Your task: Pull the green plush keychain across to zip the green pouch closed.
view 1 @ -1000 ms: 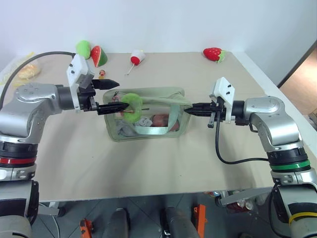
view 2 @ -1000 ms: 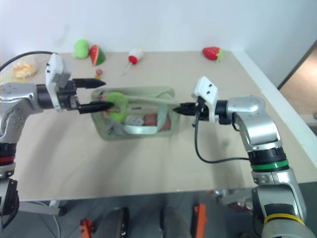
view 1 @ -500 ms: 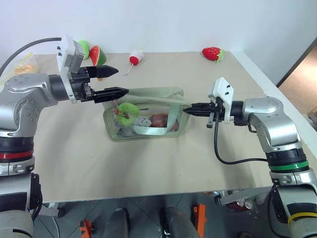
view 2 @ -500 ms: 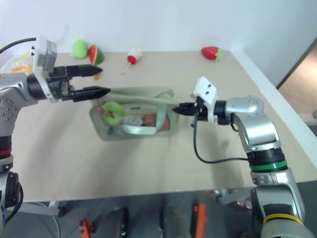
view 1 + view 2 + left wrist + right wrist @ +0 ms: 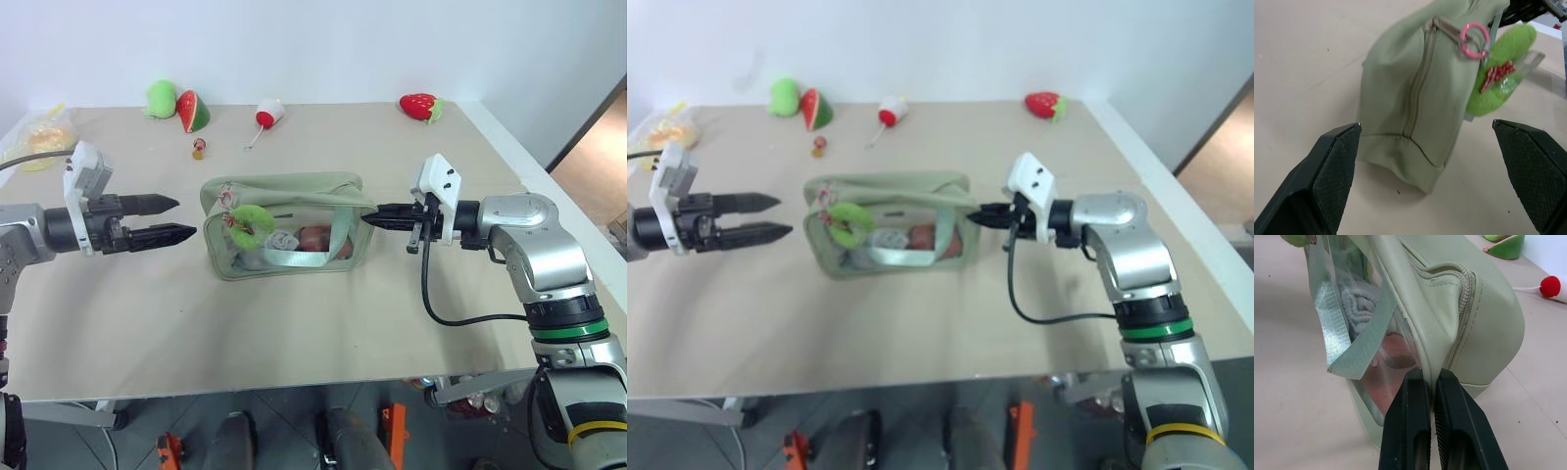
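Observation:
The green pouch [image 5: 294, 196] lies mid-table, clear side panel and strap facing me. Its zipper slider sits at the left end, where a pink ring [image 5: 1472, 40] carries the green plush keychain [image 5: 252, 222], hanging loose against the panel. My left gripper [image 5: 186, 217] hovers open to the left of the pouch, a short gap away, fingers [image 5: 1327, 171] level and holding nothing. My right gripper [image 5: 370, 220] is shut on the pouch's right end, pinching the fabric [image 5: 1429, 374] just below the zipper seam.
Along the far edge lie a green plush toy [image 5: 162, 96], a watermelon slice [image 5: 194, 110], a white-and-red toy [image 5: 268, 113] and a strawberry plush [image 5: 421, 106]. A small trinket [image 5: 199, 149] sits behind the pouch. A yellow bag [image 5: 39, 137] is at far left.
My left gripper, open throughout, has drawn away leftward from the keychain and sunk a little. The keychain has dropped to hang on the pouch's side. The right gripper has kept still.

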